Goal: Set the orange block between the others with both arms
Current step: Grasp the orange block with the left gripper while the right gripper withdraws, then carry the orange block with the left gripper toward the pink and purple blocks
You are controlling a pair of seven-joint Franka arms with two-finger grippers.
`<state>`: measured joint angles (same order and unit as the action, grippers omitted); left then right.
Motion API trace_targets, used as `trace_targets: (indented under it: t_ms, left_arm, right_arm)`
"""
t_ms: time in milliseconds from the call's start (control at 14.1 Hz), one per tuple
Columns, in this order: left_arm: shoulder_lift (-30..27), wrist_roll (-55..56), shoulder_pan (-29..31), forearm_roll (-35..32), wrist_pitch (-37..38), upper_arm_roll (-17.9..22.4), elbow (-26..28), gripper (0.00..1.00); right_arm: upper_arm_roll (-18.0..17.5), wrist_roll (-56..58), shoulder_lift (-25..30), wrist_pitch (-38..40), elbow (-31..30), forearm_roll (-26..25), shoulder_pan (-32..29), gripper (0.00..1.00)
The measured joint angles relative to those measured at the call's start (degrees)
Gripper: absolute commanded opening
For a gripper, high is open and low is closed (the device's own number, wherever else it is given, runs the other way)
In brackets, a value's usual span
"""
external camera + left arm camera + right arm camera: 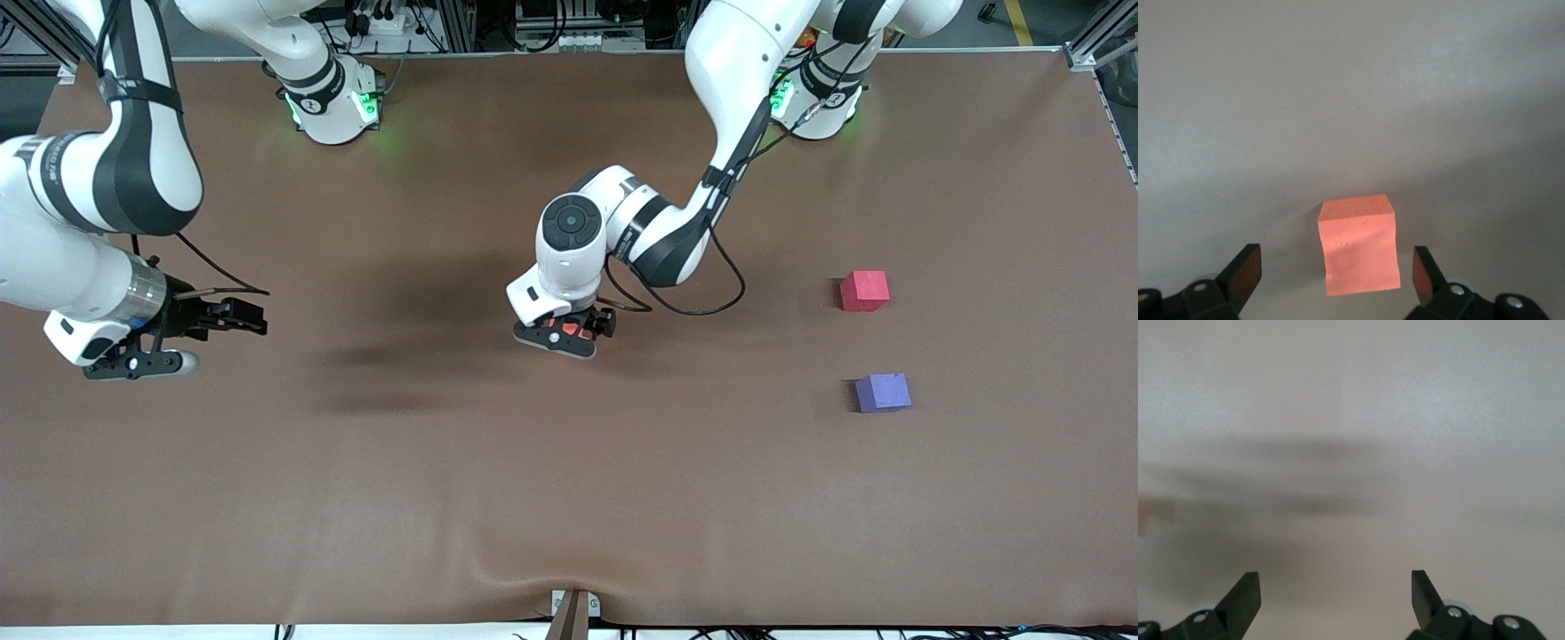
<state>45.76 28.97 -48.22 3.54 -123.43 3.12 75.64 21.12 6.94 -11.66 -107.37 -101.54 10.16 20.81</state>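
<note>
The orange block (1358,243) rests on the brown table, mostly hidden under my left gripper (578,325) in the front view, where only a sliver of the orange block (569,330) shows. My left gripper (1335,261) is open above it, with a gap on each side between fingers and block. The pinkish-red cube (864,291) and the purple-blue cube (883,392) sit toward the left arm's end of the table, the purple one nearer the front camera. My right gripper (252,318) waits open and empty over the table's right-arm end; the right gripper (1333,581) sees bare table and a bit of the orange block at the left edge.
A black cable (711,302) loops from the left arm's wrist above the table. The brown table cover (569,498) has a small wrinkle near its front edge, above a clamp (573,613). The gap between the two cubes is about one cube wide.
</note>
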Motion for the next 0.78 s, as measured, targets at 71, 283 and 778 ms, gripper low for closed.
trace_targets:
  t_ms: [71,283,778]
  left_arm:
    - [0.7,1.2,-0.4,0.0,-0.5,0.0,0.0,1.0]
    - [2.1,3.8,-1.5,0.0,-1.3,0.0,0.0,1.0]
    - [3.4,6.0,-1.6,0.0,-1.4,0.0,0.0,0.99]
  right_arm:
    - [0.1,0.0,0.5,0.5,0.0,-0.1,0.0,1.0]
    - [0.9,0.0,1.5,2.3,0.0,-0.4,0.0,1.0]
    - [3.7,0.0,7.3,7.6,0.1,-5.0,-0.1,1.0]
